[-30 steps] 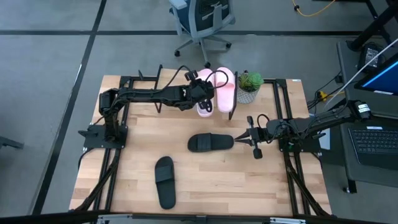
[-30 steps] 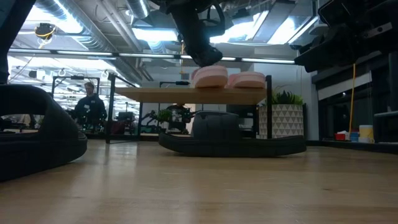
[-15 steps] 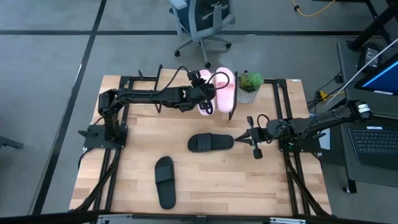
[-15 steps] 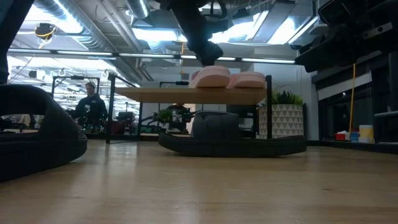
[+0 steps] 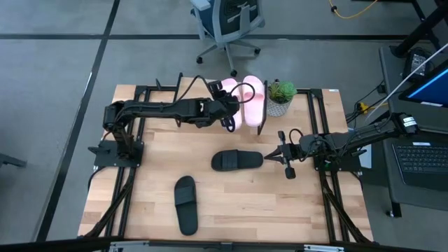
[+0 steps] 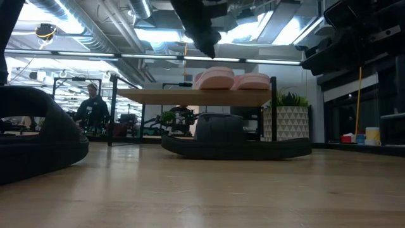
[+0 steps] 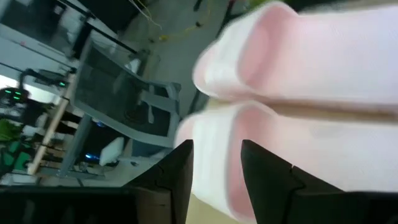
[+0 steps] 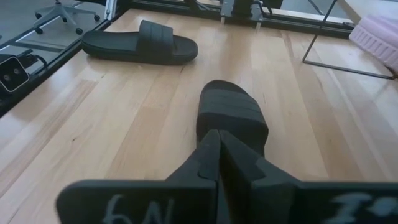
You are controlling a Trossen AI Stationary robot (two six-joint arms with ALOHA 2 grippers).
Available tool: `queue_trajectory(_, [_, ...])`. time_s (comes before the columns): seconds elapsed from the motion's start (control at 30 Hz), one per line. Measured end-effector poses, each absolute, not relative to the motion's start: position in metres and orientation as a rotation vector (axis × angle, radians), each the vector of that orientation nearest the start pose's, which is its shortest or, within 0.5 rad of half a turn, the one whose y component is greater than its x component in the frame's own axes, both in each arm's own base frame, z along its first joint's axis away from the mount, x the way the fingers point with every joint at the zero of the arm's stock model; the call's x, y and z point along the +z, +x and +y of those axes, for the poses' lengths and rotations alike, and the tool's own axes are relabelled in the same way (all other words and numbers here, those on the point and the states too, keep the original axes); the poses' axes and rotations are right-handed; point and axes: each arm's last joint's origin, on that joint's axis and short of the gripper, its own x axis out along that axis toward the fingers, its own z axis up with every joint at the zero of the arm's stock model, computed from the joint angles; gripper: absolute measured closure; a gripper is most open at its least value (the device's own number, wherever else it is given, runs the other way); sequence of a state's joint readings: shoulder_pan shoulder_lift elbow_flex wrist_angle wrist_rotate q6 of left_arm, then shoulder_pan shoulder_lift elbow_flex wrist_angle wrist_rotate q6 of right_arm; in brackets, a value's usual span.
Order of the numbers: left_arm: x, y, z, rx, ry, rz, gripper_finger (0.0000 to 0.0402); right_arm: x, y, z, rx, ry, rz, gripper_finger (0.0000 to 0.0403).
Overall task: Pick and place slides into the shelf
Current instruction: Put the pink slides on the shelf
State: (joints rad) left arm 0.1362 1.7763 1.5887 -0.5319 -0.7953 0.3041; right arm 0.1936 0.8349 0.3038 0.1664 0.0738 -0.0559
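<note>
Two pale pink slides (image 5: pixel 243 98) lie side by side, soles down, on the shelf (image 6: pixel 164 96) near the table's far edge. In the low view they are the pink slides (image 6: pixel 231 79) on the plank. My left gripper (image 5: pixel 229 120) hovers open just above the left pink slide (image 7: pixel 298 149), touching nothing. In the low view, the left gripper (image 6: pixel 205 47) is clear of it. One black slide (image 5: pixel 236 160) lies mid-table and the other black slide (image 5: pixel 185 203) lies nearer the front. My right gripper (image 5: pixel 271 155) is shut, raised to the right of the middle black slide (image 8: pixel 231 115).
A potted plant (image 5: pixel 281 94) stands right of the shelf at the far edge. Black rails run along the table's left and right sides (image 5: pixel 329 196). An office chair (image 5: pixel 227 24) is beyond the far edge. A person (image 6: pixel 92 107) is in the room behind.
My left gripper has risen off the top of the left pink slide and drawn back a little toward the table's left. The pink slide stays flat on the shelf. My right arm has kept still.
</note>
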Motion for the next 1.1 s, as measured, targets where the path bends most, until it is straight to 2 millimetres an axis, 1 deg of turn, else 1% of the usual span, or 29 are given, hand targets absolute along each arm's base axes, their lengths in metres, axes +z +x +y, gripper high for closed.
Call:
queue_trajectory(0.2, [0.314,0.384,0.077,0.776,0.499,0.859,0.0274,0.192,0.172,0.032,0.129,-0.101,0.362,0.0385])
queue_trajectory(0.4, [0.313,0.385,0.083,0.671,0.452,0.858,0.0274,0.192,0.172,0.032,0.129,-0.102,0.362,0.0395])
queue_trajectory(0.63, [0.312,0.382,0.095,0.688,0.435,0.866,0.0274,0.192,0.172,0.032,0.129,-0.101,0.362,0.0386])
queue_trajectory(0.8, [0.309,0.380,0.095,0.661,0.437,0.905,0.0274,0.192,0.172,0.032,0.129,-0.102,0.362,0.0383])
queue_trajectory(1.1, [0.306,0.380,0.094,0.637,0.452,0.937,0.0274,0.192,0.172,0.032,0.129,-0.102,0.363,0.0396])
